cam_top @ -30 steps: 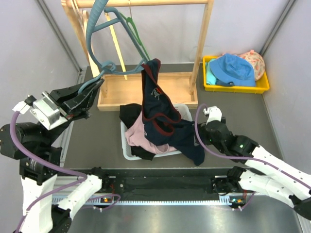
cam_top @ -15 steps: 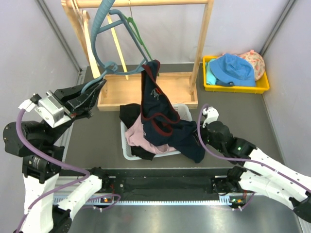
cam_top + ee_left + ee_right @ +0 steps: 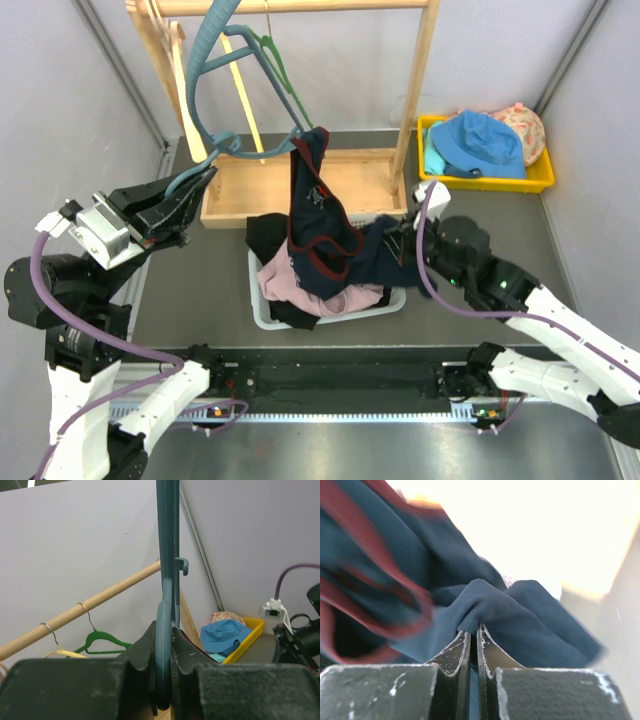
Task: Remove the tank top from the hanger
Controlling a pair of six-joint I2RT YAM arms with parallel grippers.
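Note:
A teal hanger (image 3: 200, 60) is held in the air off the wooden rail, and my left gripper (image 3: 200, 185) is shut on its lower left corner. In the left wrist view the hanger bar (image 3: 167, 555) rises straight up from between the closed fingers of the left gripper (image 3: 165, 645). The navy tank top (image 3: 320, 220) with red trim hangs by one strap from the hanger's right end and drapes down over the basket. My right gripper (image 3: 400, 240) is shut on a fold of its navy cloth at the basket's right side. The right wrist view shows the tank top fabric (image 3: 520, 615) bunched between the right gripper's (image 3: 473, 635) tips.
A white basket (image 3: 262, 305) holds pink and black clothes under the tank top. The wooden rack (image 3: 420, 80) and its base tray (image 3: 350, 185) stand behind it, with a green hanger (image 3: 280, 70) on the rail. A yellow bin (image 3: 540, 180) with a blue hat sits at back right.
My right gripper has shut on the tank top's lower part and lifted it back, off the basket's front edge. The left gripper keeps its hold on the hanger.

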